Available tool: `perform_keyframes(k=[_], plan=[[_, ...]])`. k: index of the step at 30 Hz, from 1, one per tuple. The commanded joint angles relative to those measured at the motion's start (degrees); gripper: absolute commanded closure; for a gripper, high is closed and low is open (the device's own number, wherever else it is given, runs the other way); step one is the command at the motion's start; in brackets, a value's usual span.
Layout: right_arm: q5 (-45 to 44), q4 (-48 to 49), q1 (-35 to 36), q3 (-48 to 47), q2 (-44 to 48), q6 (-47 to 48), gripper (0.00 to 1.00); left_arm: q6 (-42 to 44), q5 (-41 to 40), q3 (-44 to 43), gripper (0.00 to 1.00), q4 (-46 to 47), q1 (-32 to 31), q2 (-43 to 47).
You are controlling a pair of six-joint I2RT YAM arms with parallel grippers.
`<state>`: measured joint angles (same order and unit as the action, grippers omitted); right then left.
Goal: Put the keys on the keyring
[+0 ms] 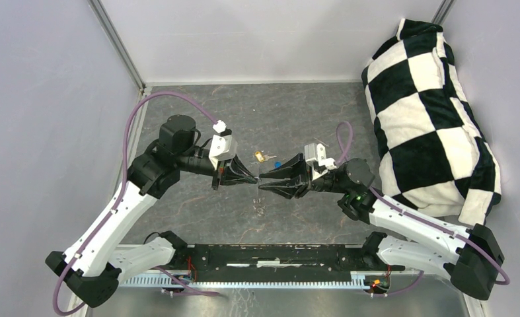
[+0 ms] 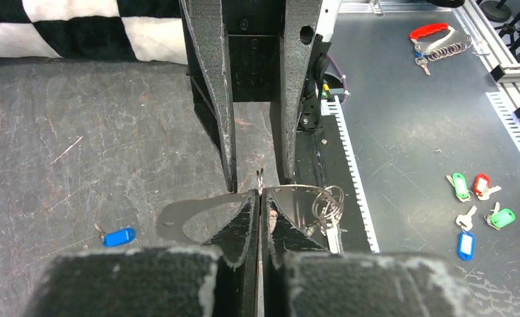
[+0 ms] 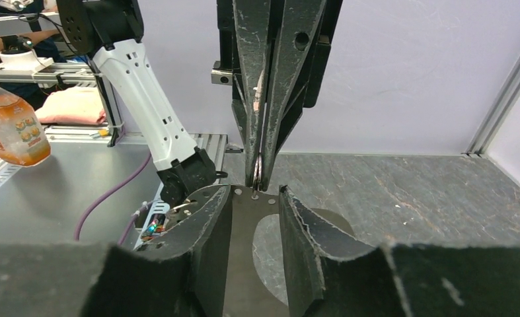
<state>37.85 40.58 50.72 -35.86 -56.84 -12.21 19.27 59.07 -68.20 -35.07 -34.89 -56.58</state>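
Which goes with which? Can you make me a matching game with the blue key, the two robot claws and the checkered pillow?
Things:
1. blue key
2. left gripper
3. right gripper
4. checkered pillow

Matches:
A. open
B. black and white squares
C. shut on the keyring
D. lying next to the gold key

Pairs: 1-D, 2-C, 3-A, 4-B

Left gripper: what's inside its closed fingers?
The left gripper pinches a thin metal sliver, apparently the keyring. Only that edge is pinched; the rest is visible outside the grip.
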Motion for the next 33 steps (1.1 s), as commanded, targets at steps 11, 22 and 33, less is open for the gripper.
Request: perform_keyframes(k=[11,22,33], plan=[[-4.51,-1.33,1.14,-4.11,-0.72,1.69,0.83,-1.35,3.20,1.82,0.98,3.66,-0.26,2.31],[-6.11,-10.27,1.36,-6.82,0.81,6.22,0.99,5.69,-0.34,1.34,0.66,-4.31,-0.27,3.00],[0.08,-8.10,1.36,-5.54,1.39,3.55,0.99,9.70,0.22,0.95,0.66,-7.91,-0.26,5.54]])
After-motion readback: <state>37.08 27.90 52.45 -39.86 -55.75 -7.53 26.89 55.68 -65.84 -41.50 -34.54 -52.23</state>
